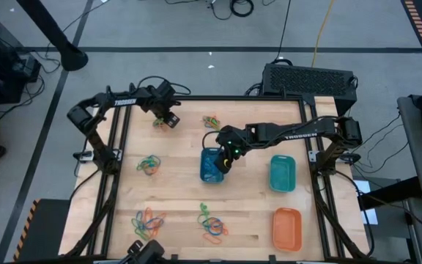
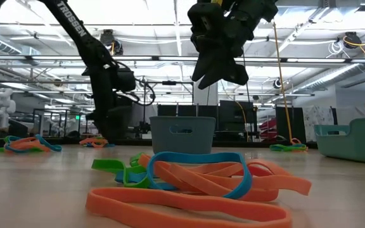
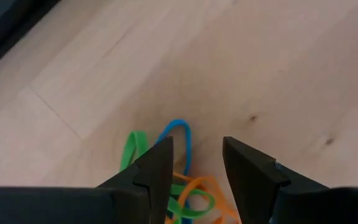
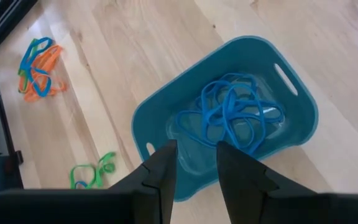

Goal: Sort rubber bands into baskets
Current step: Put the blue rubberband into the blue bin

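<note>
Rubber bands in blue, green and orange lie in loose piles on the wooden table. My left gripper (image 1: 168, 117) (image 3: 196, 163) stands open, pointing down over a small pile (image 3: 179, 186) (image 1: 160, 122) at the far left; the bands show between and under its fingertips, and I cannot tell whether they touch. My right gripper (image 1: 226, 156) (image 4: 195, 165) hangs open with nothing between its fingers, a little way above the right side of the blue basket (image 4: 229, 118) (image 1: 211, 167), which holds several blue bands (image 4: 232, 115). The teal basket (image 1: 282, 173) and the orange basket (image 1: 286, 227) stand on the right.
Other piles of bands lie at the far middle (image 1: 211, 121), left middle (image 1: 149, 165), near left (image 1: 146, 224) and near middle (image 1: 211, 224) (image 2: 195, 183). Dark frame rails (image 1: 116, 154) run along both sides of the table.
</note>
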You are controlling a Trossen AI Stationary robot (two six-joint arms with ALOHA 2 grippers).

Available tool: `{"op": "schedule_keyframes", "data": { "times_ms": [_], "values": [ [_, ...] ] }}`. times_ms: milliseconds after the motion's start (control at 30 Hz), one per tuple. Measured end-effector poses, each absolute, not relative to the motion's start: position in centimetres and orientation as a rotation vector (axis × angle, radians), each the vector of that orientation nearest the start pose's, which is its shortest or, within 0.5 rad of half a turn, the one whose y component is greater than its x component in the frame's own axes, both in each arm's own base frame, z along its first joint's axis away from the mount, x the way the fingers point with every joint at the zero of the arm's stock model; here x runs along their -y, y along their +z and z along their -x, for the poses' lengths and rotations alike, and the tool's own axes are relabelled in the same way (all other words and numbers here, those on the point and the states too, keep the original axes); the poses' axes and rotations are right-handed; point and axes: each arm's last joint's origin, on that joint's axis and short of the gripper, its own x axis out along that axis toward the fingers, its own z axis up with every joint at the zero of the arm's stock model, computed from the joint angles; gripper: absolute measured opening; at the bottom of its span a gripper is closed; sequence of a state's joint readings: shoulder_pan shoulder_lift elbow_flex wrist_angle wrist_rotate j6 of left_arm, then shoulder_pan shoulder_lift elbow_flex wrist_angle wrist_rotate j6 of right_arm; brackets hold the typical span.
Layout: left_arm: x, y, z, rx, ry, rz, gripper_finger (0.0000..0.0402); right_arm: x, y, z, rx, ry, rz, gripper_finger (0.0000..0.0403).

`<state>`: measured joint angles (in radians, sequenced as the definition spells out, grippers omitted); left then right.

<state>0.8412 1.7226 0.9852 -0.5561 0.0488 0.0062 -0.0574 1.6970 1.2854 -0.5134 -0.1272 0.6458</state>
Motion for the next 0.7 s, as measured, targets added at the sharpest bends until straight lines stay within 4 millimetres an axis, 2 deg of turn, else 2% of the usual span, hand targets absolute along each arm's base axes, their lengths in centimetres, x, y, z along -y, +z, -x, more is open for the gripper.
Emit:
{"op": "schedule_keyframes", "data": {
  "times_ms": [567,700],
  "values": [
    [-23.8,13.3,-20.1,-1.233,0.664,0.628,0.0146,1.6,24.6,-36.0,-0.905,-0.242,-0.702,0.0105],
    [-23.9,13.3,-20.1,-1.231,0.663,0.628,0.0113,1.3,24.6,-36.0,-0.907,-0.235,-0.700,0.0105]
  ]
}}
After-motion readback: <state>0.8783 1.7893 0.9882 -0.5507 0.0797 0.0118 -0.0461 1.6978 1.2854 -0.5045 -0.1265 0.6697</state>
